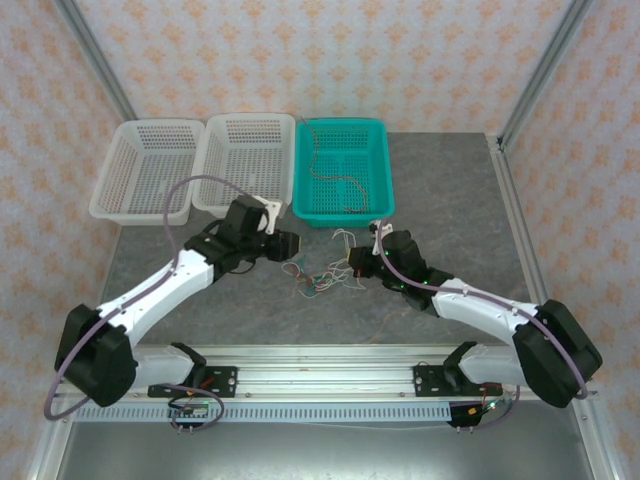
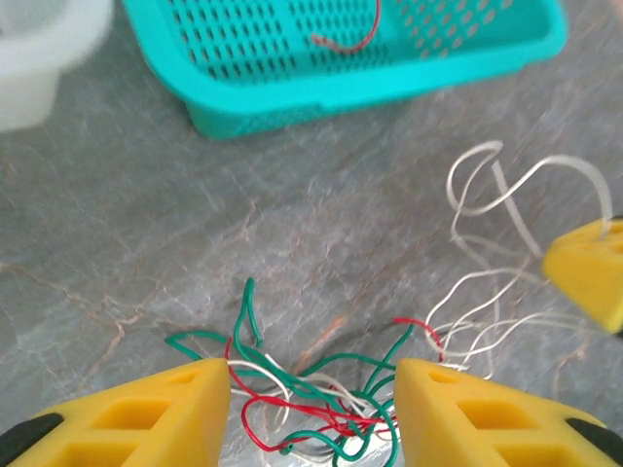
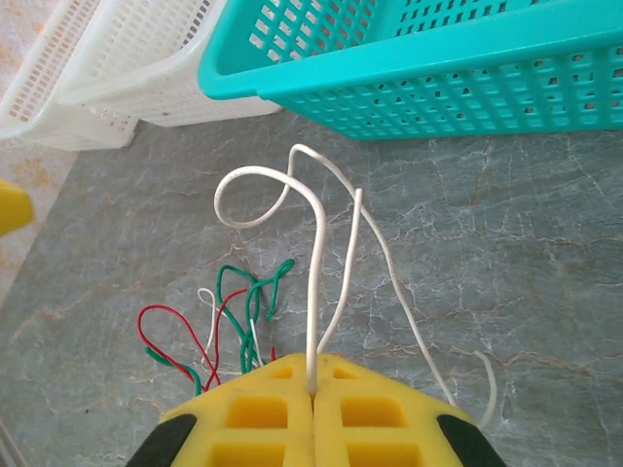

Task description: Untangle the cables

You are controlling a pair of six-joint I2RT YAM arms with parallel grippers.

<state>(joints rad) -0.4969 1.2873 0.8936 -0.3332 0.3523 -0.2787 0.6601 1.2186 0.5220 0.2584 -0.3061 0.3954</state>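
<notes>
A small tangle of thin green, red and white cables [image 1: 322, 274] lies on the grey table between my two grippers. My left gripper [image 2: 311, 394] is open, its yellow fingers [image 2: 185, 413] standing either side of the knot of green and red cables [image 2: 321, 413] well above the table. My right gripper [image 3: 313, 384] is shut on a white cable [image 3: 316, 243], which rises from the fingertips in a loop. Beside it trail a green cable [image 3: 255, 292] and a red cable [image 3: 161, 326]. More white loops [image 2: 496, 195] spread toward the right gripper's finger [image 2: 589, 272].
A teal basket [image 1: 298, 170] stands just beyond the tangle, with a reddish-brown cable [image 1: 335, 178] lying inside it. Two white baskets [image 1: 150, 170] [image 1: 245, 160] stand to its left. The teal basket's wall [image 3: 438, 88] is close ahead of the right gripper.
</notes>
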